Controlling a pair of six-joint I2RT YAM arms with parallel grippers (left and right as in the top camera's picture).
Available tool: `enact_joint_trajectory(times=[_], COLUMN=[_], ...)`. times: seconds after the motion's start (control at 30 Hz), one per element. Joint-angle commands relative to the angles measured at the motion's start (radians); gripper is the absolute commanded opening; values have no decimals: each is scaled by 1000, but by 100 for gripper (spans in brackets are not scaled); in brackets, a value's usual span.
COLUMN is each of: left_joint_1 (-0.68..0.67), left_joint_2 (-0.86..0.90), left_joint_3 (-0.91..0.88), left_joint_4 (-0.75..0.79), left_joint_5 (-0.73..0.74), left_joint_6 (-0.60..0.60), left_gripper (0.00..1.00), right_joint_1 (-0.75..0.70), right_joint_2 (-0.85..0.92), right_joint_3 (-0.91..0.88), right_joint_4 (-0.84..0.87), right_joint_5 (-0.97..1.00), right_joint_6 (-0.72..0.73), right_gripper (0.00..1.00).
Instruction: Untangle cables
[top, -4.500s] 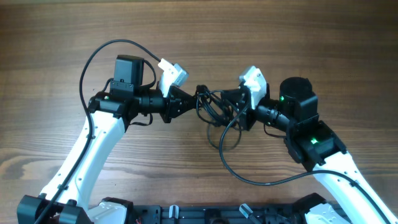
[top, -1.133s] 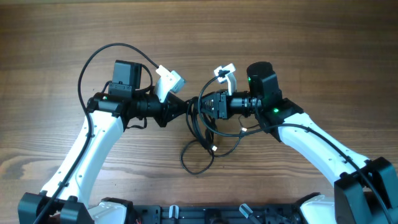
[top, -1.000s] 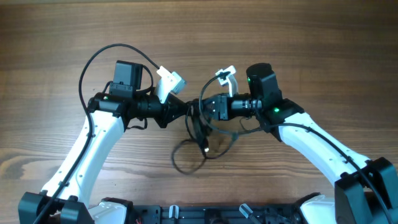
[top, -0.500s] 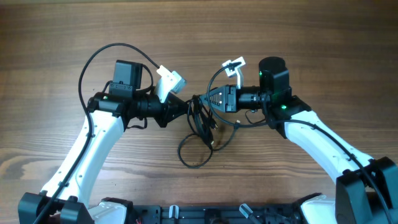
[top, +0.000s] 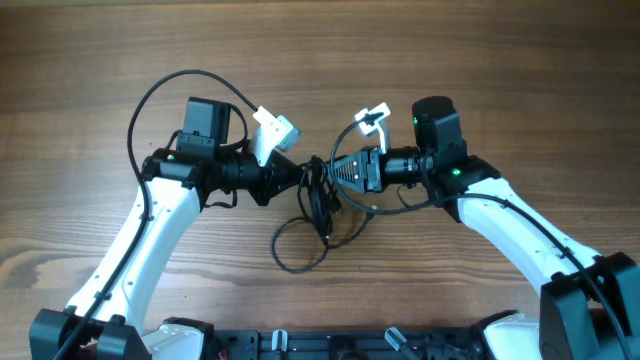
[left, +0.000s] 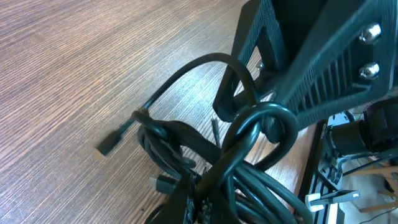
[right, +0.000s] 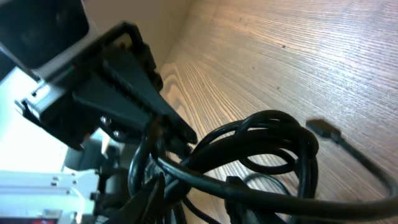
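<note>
Cables (top: 322, 200) knotted at frame centre, between the two claws, slack trailing onto the table (top: 480, 60) just below centre; left claw (top: 304, 178) pinched shut on the knot; right claw (top: 334, 170) part open just beside it. Risks, as I judge them: claws nearly touching, so fingers may collide; pulling apart with both on the same tangle could tighten it; a thin strand may slip free.

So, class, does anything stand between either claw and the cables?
Nothing visible does: the left claw appears to grip the cables directly, at the knot, and the right claw is part open just beside it.
</note>
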Motion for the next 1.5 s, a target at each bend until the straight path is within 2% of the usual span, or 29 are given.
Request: enact_joint_trajectory(times=[0.0,0.3,0.4,0.93,1.07,1.23,1.3,1.47], left_joint_1=[-7,-7,-7,-7,-7,-7,-7,-7], left_joint_2=[-3,-3,-3,-3,-3,-3,-3,-3], left_joint_3=[-2,-2,-2,-2,-2,-2,-2,-2], left_joint_4=[14,13,13,13,13,13,13,13], left_joint_5=[34,34,34,35,35,35,34,34], left_joint_6=[8,8,8,8,8,8,8,8], left_gripper=[4,4,4,4,4,4,4,4], right_joint_1=[10,10,10,10,10,10,10,10], right_joint_2=[-10,-10,-10,-10,-10,-10,-10,-10], right_joint_3=[4,4,4,4,4,4,4,4], right_joint_4=[0,-60,-64,-36,-32,-17,-13,-7], right_joint_5=[-74,-82,-165,-167,-293,-289,-235,-127], right_joint_6=[-97,-180,-252,-277,-360,-365,-310,-237], right_gripper=[36,40,41,45,47,48,46,27])
